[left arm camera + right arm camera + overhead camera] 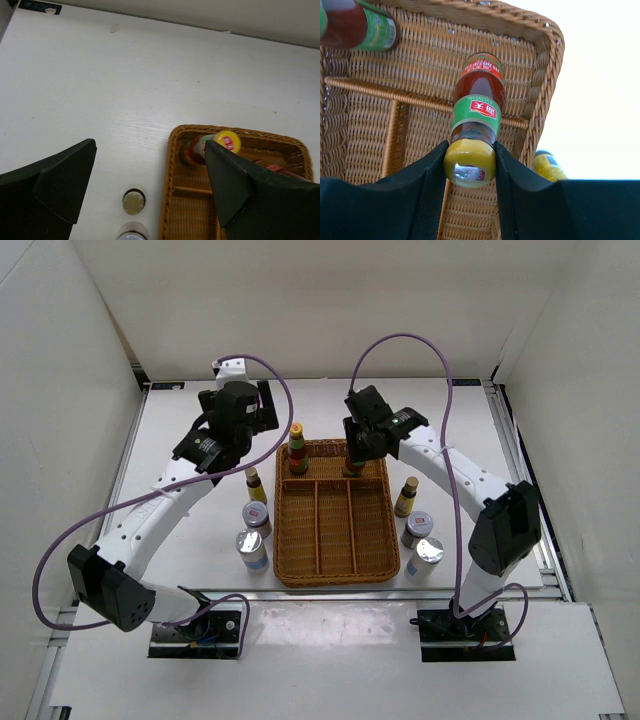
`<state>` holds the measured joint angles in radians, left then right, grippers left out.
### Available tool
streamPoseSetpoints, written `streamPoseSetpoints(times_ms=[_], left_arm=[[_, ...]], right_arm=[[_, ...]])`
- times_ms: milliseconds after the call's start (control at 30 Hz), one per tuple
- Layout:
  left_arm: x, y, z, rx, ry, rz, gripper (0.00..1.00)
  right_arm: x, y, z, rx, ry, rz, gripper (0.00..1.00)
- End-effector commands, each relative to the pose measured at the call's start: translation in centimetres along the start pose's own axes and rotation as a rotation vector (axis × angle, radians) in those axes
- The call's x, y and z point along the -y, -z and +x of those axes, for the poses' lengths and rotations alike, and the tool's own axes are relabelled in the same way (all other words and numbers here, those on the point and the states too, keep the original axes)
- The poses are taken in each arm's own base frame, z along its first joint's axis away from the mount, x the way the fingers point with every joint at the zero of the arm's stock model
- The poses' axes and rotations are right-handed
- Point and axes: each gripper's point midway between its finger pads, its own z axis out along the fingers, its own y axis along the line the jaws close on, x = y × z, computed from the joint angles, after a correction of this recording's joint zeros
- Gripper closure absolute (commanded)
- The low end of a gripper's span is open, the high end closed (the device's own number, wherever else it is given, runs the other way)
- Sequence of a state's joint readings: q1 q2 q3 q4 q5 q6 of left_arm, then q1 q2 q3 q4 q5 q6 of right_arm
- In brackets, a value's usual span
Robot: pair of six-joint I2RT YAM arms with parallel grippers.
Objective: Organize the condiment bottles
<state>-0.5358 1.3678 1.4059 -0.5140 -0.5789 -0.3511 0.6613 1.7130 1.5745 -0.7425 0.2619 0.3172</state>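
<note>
1. The right gripper [470, 162] was clamped on the yellow cap of a tall green-necked bottle [476, 100], with one finger on each side of the cap.
2. The held bottle stood roughly upright at the right end of the far cross compartment of the wicker tray [338, 581] (whether its base touched the tray floor could not be determined).
3. The second tall bottle [297, 452] stood upright at the left end of the same compartment, in the tray's far-left corner. It was apart from both grippers.
4. The left gripper [150, 145] was spread wide and held nothing. It hung above the white table [150, 75], just beyond the tray's far-left corner.
5. On the table to the left of the tray, a small brown bottle [254, 485] stood farthest back. Two silver-lidded jars stood nearer the arm bases, the left far jar [257, 518] and the left near jar [252, 548]. All three were just beside the tray's left wall.
6. On the table to the right of the tray, the arrangement was mirrored. The other small brown bottle [406, 497] stood farthest back, followed by the right far jar [420, 528] and the right near jar [428, 555].
</note>
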Motion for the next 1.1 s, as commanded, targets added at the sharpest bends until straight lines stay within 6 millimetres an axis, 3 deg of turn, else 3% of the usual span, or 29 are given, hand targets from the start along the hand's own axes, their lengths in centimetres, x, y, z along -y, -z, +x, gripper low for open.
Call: streamPoseSetpoints(times_ms=[0,100,300,567,633,700,900,933,1067], left_arm=[[-2.8,-0.6,1.8,-0.030,-0.030,-0.083,0.00],[-3.0,-0.6,2.8,-0.049,-0.041,-0.080,0.00],[-3.6,-0.4,3.5,-0.060,-0.043,-0.081,0.00],[-4.4,-0.1,4.8,-0.081,-0.042,-0.088,0.00],[-4.4,0.2,4.5,-0.071,-0.035,-0.084,0.00],[-4.5,0.0,5.4,-0.092,-0.046,-0.082,0.00],[-4.9,0.3,6.1,-0.099,-0.051,-0.084,0.00],[-5.0,0.6,6.0,-0.099,-0.051,-0.084,0.00],[-5.5,0.9,6.7,-0.108,-0.056,-0.087,0.00]], right_arm=[[0.1,1.0,-3.7,0.084,0.022,0.022,0.90],[-0.1,1.6,-5.6,0.123,0.033,0.024,0.91],[0.4,1.1,-7.1,0.132,0.026,0.044,0.91],[0.0,-1.5,-6.3,0.081,0.038,0.049,0.82],[0.1,-1.7,-6.0,0.071,0.040,0.052,0.70],[0.0,-1.8,-6.0,0.071,0.031,0.051,0.60],[0.0,-1.9,-5.6,0.063,0.024,0.054,0.42],[0.2,-1.6,-5.9,0.074,0.021,0.061,0.34],[0.7,-0.5,-6.8,0.111,0.022,0.081,0.27]])
